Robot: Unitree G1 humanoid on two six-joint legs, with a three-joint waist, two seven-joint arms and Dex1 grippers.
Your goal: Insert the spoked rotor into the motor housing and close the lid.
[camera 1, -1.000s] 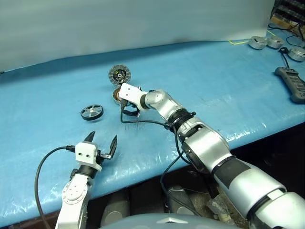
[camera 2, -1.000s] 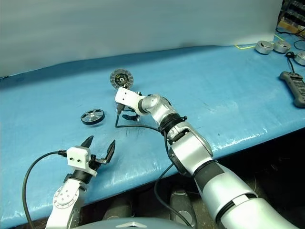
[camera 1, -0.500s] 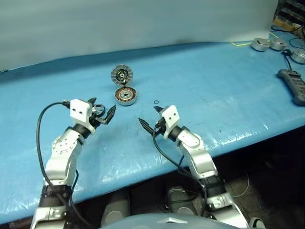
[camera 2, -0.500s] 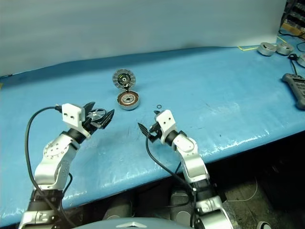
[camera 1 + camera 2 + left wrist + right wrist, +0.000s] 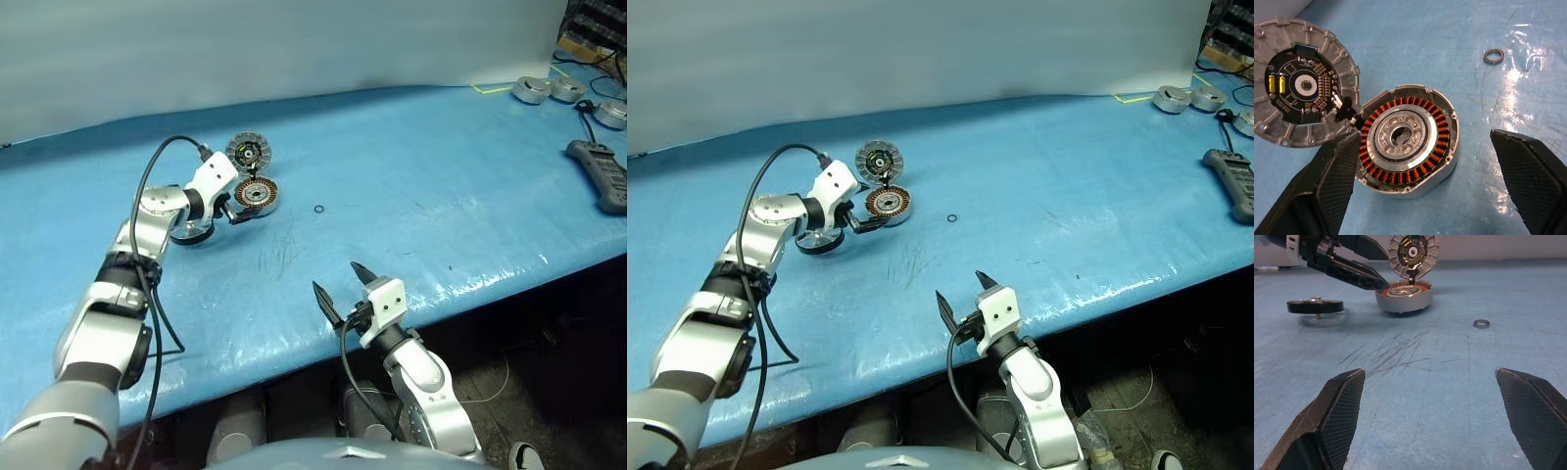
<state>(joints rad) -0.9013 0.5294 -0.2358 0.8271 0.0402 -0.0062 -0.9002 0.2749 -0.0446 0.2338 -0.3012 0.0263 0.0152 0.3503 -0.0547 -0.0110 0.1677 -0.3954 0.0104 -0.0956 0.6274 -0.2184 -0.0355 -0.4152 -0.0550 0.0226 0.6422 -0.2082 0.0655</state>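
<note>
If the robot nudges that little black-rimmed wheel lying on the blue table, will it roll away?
Probably not: the wheel lies flat, so it should slide. It seems perched on a small central pin, so it may wobble. Thin and flat, it looks awkward to pinch.

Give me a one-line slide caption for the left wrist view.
Open left gripper poised at the motor housing with copper windings, the lid propped open beside it.

From the head we look forward and down through 2 eyes over the blue table (image 5: 441,157). Our left wrist camera sits close above the motor housing (image 5: 1405,139) and lid (image 5: 1303,88). Our right wrist camera looks level and low across the table, sharing that housing, the lid and the small ring (image 5: 1481,323).
</note>
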